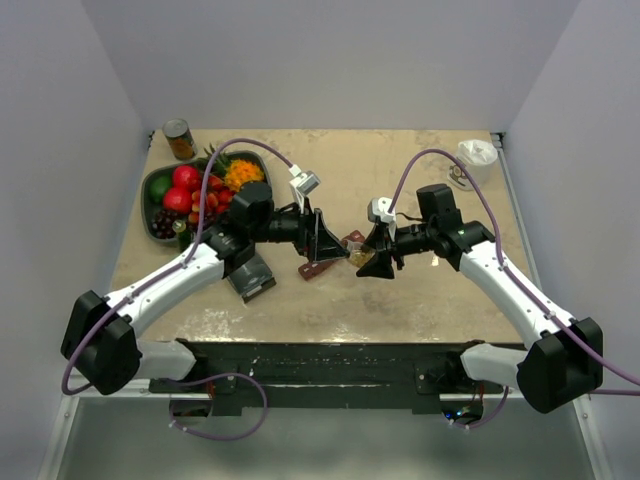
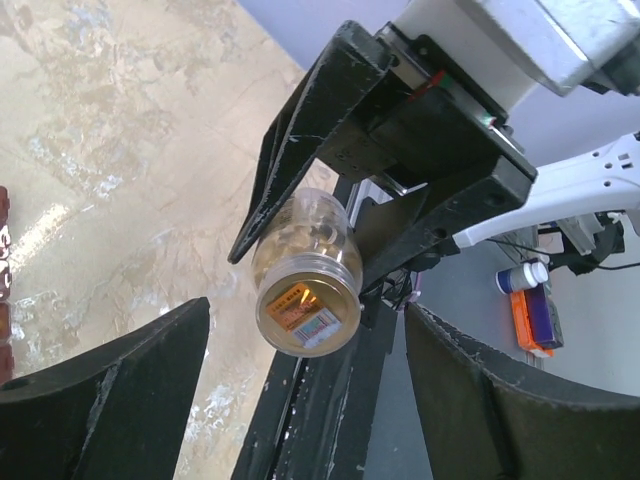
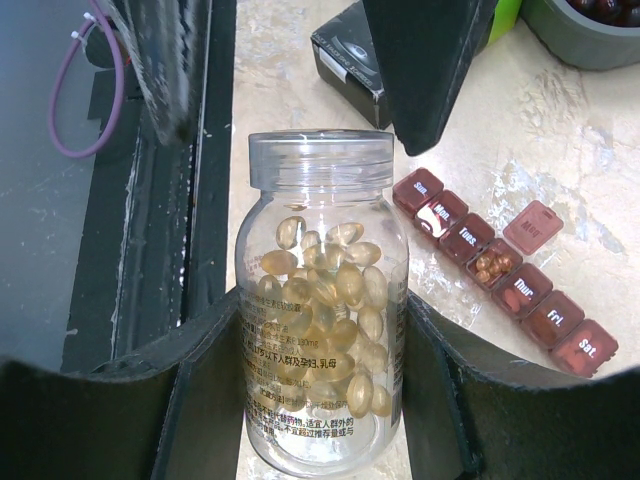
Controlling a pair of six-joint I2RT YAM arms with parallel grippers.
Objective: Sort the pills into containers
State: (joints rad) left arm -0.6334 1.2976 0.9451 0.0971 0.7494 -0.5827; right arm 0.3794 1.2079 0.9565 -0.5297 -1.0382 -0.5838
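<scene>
Midway over the table (image 1: 400,300), the right gripper (image 3: 325,400) was clamped on the clear bottle (image 3: 320,160), one finger on each side. Yellowish pills (image 3: 335,290) filled the bottle past halfway. The left gripper (image 2: 305,320) faced it from just beside, its fingers (image 2: 110,390) spread wide and touching nothing. Below both, the dark red containers (image 3: 520,290) lay in a row on the table, with day names on the lids. One middle compartment (image 3: 493,265) had its lid flipped back and a few pills inside; the others were shut. A black box (image 3: 345,50) lay near the row's Sunday end. A fruit bowl (image 1: 160,195), a can (image 1: 180,140) and a cup (image 1: 478,155) sat towards the back.
</scene>
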